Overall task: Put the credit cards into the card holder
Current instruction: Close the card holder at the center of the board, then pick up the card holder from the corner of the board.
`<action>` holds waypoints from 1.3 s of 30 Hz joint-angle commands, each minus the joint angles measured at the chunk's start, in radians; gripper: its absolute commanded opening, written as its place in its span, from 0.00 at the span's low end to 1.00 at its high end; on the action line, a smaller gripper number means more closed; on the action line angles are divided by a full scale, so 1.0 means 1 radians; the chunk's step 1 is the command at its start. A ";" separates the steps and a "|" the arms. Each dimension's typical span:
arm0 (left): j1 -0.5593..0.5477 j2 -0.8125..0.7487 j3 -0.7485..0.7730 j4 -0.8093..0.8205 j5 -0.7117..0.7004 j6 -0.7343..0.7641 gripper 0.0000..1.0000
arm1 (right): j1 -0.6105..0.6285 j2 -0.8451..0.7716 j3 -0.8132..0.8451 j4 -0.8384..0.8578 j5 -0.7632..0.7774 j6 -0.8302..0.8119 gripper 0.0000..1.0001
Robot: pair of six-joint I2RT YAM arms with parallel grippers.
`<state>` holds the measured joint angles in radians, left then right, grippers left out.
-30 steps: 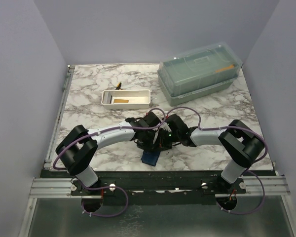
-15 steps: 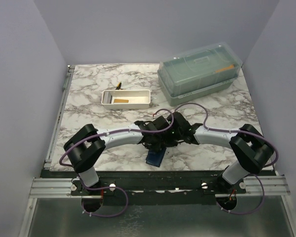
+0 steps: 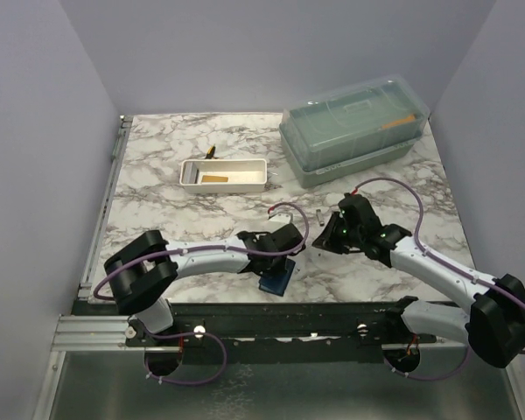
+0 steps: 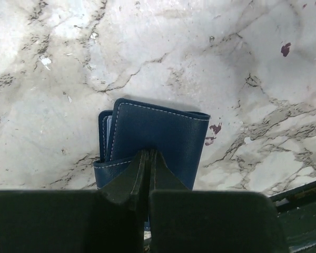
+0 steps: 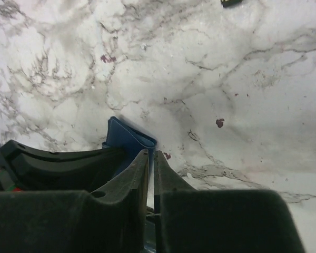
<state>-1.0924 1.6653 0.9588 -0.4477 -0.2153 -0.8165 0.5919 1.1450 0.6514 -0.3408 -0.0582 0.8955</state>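
Observation:
The card holder [image 3: 276,279] is a navy-blue wallet lying folded on the marble near the front edge. It also shows in the left wrist view [image 4: 160,134] and in the right wrist view [image 5: 129,140]. My left gripper [image 3: 278,262] is shut, with its fingertips [image 4: 147,154] over the wallet's middle; no card shows between them. My right gripper [image 3: 324,238] is shut and empty [image 5: 150,154], off to the right of the wallet and apart from it. One orange-tan credit card [image 3: 214,178] lies in the white tray [image 3: 255,176].
A translucent green lidded box [image 3: 354,127] stands at the back right. A small dark and yellow object [image 3: 210,151] lies behind the tray. A small metal cylinder [image 3: 318,214] stands near my right gripper. The table's front edge is just below the wallet.
My right gripper has pulled back to the right, away from the wallet, and its arm has stretched out. My left gripper has stayed at the wallet, which shifted slightly right.

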 commanded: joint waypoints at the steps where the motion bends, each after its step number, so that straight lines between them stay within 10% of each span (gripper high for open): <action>1: -0.044 0.038 -0.229 0.081 -0.032 -0.098 0.00 | 0.005 -0.006 -0.063 0.031 -0.086 -0.019 0.12; 23: -0.402 0.137 -0.540 0.284 -0.436 -0.666 0.00 | 0.005 0.005 -0.086 0.122 -0.173 -0.001 0.11; 29: -0.403 0.069 -0.546 0.335 -0.417 -0.561 0.00 | 0.005 0.008 -0.094 0.130 -0.187 -0.010 0.11; 35: -0.367 -0.214 -0.373 0.160 -0.432 -0.359 0.53 | 0.005 0.016 -0.106 0.116 -0.212 -0.046 0.33; 39: -0.224 -0.456 -0.298 0.129 -0.331 -0.201 0.64 | 0.014 0.010 -0.147 0.143 -0.256 -0.045 0.52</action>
<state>-1.4380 1.4067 0.6079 -0.1043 -0.7624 -1.2400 0.5930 1.1564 0.5488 -0.2180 -0.2562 0.8665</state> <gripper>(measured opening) 0.591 0.467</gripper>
